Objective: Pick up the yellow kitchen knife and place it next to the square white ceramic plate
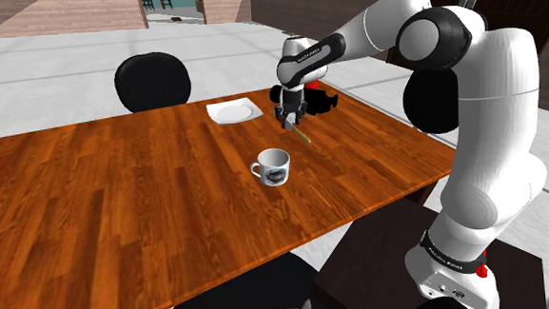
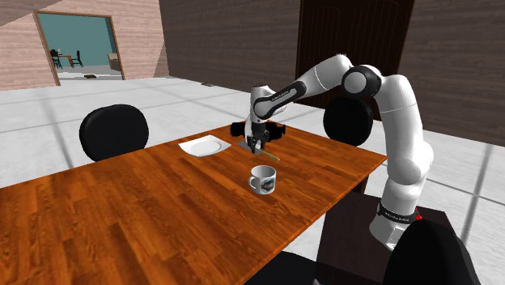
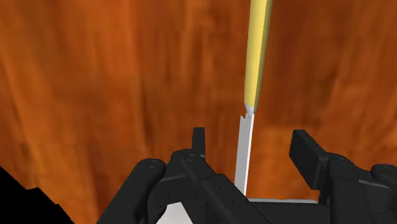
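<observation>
White arm (image 1: 497,101), dark joints (image 1: 437,29), black gripper (image 1: 287,122)

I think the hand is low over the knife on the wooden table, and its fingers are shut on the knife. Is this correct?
Not quite. The hand is low over the knife on the wooden table, but its fingers are open. In the wrist view they stand apart, one on either side of the knife, and do not touch it.
</observation>
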Controlling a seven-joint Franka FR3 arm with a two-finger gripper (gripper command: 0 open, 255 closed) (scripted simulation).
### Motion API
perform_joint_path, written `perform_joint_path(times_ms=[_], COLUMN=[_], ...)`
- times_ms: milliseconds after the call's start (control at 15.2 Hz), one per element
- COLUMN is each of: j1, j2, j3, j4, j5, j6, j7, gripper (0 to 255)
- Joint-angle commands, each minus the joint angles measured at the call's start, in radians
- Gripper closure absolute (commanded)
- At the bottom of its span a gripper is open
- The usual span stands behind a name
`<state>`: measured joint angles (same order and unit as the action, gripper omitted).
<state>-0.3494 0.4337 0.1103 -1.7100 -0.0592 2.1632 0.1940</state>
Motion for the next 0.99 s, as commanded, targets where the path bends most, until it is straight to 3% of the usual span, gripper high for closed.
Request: perform_joint_path(times_ms=[0,198,462,924], j1=[0.0,0.0,-0.002,-0.002], j2=[0.0,0.0,-0.053,-0.053], j3=[0.0,0.0,0.004,0.004], j4=[-0.001,-0.001,0.052,0.052], j5=[0.0,0.0,0.008,0.008], j6=[0.0,0.0,-0.105,-0.105], j7=[0.0,0.0,-0.005,-0.005], gripper=[0,0,0,0])
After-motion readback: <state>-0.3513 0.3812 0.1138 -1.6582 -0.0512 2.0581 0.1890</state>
